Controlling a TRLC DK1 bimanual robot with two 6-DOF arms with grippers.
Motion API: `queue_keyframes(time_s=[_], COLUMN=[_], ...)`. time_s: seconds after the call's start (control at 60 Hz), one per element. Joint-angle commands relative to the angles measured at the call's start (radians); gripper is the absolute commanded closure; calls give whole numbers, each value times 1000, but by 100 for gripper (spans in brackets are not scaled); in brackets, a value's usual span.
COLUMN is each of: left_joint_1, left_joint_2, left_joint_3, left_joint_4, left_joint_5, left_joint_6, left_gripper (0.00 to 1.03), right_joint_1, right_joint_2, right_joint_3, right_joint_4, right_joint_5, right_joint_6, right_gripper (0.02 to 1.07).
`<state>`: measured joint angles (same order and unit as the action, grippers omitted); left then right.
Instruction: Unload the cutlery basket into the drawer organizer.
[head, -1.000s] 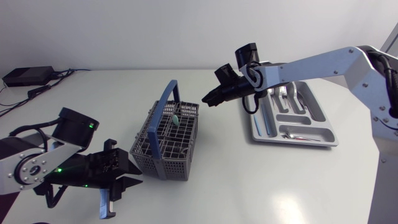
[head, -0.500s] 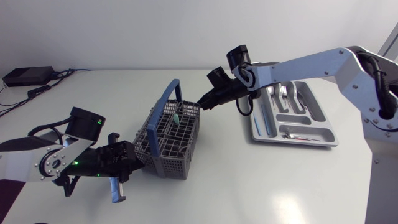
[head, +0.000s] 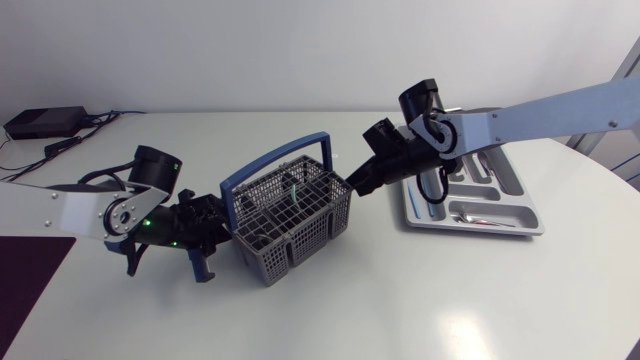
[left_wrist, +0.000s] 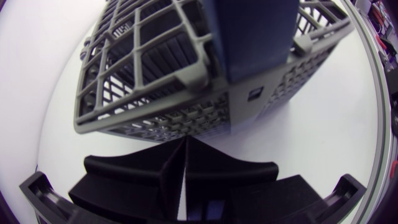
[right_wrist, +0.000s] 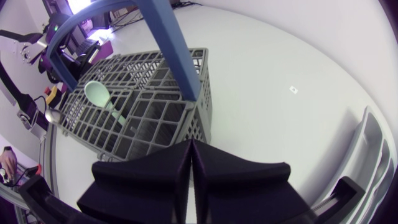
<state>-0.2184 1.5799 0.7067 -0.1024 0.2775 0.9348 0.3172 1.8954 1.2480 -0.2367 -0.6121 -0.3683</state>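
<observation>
Table: white, bears the cutlery basket near its middle.
Drawer organizer: grey tray, well to the right of the basket, cutlery lying in its compartments.
Cutlery basket: grey mesh, blue handle arched over it.
Left gripper: fingers pressed together, nothing between them — tips at the basket's left wall.
Right gripper: fingers pressed together, tips by the basket's right rim.
Spoon: pale green — bowl upward inside the basket.
</observation>
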Motion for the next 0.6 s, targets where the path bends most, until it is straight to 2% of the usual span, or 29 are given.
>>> queue_keyframes(time_s=[0.0, 0.317, 0.583], left_joint_1=[-12, 10, 1], left_joint_2=[52, 193, 195], left_joint_3=[106, 301, 263], left_joint_4=[58, 55, 53], left_joint_5=[34, 31, 32], left_joint_6=[-27, -62, -62], left_gripper=[87, 87, 87], right_joint_1=[40, 40, 39], right_joint_2=[-29, -140, -142], right_joint_3=[-73, -216, -199], right_joint_4=[-15, -4, 33], right_joint_5=[-44, -26, 3], right_joint_6=[-24, -26, 2], right_gripper=[101, 101, 101])
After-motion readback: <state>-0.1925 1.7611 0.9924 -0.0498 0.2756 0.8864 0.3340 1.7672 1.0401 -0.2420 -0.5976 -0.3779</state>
